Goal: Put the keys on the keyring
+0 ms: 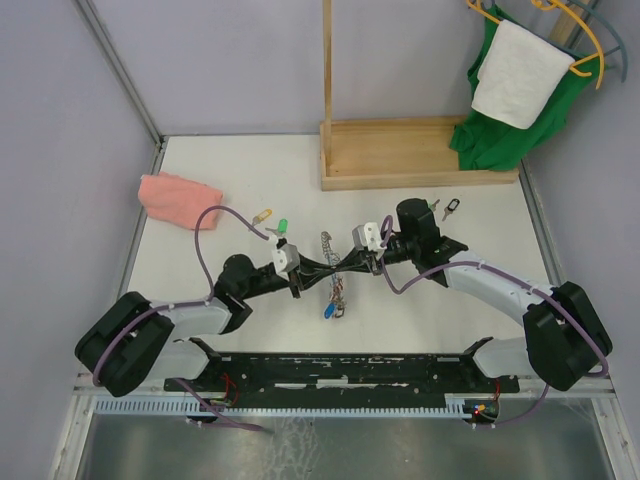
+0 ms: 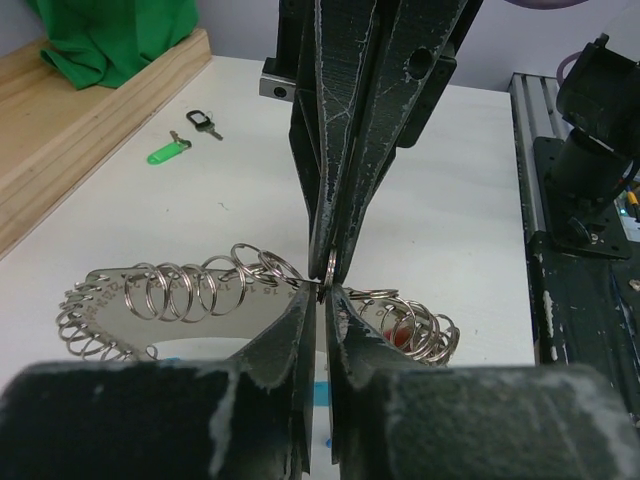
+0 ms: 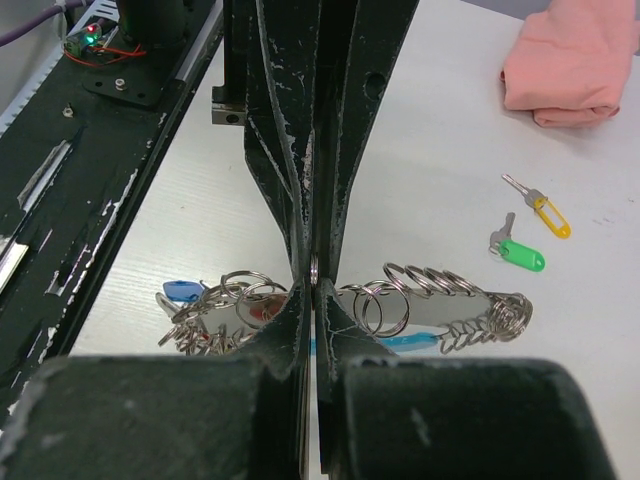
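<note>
The keyring [image 1: 326, 244] hangs in the air above mid-table, a long silvery loop strung with many small split rings [image 2: 180, 290]. Above it my two grippers meet tip to tip. My left gripper [image 2: 322, 290] and my right gripper [image 3: 314, 288] each pinch the same small split ring [image 2: 331, 267], which stands edge-on between them. A blue tag [image 3: 182, 291] and a red one [image 2: 400, 330] sit among the rings. Loose keys lie apart on the table: green [image 1: 283, 225] and yellow [image 1: 263, 214] to the left, and green and black ones [image 1: 435, 206] near the wooden base.
A pink cloth [image 1: 178, 198] lies at the far left. A wooden stand [image 1: 410, 155] rises at the back. Green cloth [image 1: 500, 130] and a white towel [image 1: 520, 75] hang at the back right. Grey walls close in both sides.
</note>
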`<state>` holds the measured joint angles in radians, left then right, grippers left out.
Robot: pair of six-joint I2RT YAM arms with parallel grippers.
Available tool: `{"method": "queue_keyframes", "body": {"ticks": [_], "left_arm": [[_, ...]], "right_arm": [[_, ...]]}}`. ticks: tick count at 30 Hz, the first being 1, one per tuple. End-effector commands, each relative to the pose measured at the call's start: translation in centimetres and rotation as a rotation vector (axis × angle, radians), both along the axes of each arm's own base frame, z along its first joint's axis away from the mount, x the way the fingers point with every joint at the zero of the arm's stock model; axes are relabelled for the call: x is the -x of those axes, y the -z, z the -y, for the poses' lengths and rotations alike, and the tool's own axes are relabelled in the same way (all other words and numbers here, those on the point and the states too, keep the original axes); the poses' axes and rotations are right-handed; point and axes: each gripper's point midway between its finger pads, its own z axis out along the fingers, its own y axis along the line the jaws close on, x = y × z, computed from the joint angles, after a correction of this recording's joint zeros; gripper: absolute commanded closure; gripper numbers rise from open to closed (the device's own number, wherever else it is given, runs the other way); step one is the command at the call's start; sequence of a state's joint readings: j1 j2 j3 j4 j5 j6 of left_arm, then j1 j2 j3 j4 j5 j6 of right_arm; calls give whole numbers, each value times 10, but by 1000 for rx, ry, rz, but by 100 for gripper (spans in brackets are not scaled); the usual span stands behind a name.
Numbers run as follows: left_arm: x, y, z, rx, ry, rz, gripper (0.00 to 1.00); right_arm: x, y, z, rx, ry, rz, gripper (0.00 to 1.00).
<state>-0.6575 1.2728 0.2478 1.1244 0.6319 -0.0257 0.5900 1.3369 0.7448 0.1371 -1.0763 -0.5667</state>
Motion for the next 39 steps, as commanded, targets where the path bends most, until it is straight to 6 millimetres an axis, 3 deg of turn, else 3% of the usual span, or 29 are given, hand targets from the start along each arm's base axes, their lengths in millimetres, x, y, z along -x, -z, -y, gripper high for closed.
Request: {"method": "queue_keyframes", "body": {"ticks": [1, 3, 9, 18, 26, 39], "left_arm": [[-3, -24, 8, 40, 35, 74, 92], [-2, -21, 9, 18, 46, 57, 97], [-12, -4, 2, -157, -8, -16, 97], [-27, -10, -12, -361, -97, -35, 97], [-23, -19, -6, -544, -105, -19, 97], [-16, -35, 5, -560, -80, 21, 97]], "right_arm": [[2, -35, -8, -83, -68, 82, 99], [1, -33, -7, -73, -58, 85, 97], [-3, -19, 4, 20, 2, 100, 83], [-15, -18, 14, 98, 87, 135, 63], [-21, -20, 7, 86, 73, 132, 63], [-20, -19, -4, 26, 40, 84, 68]]}}
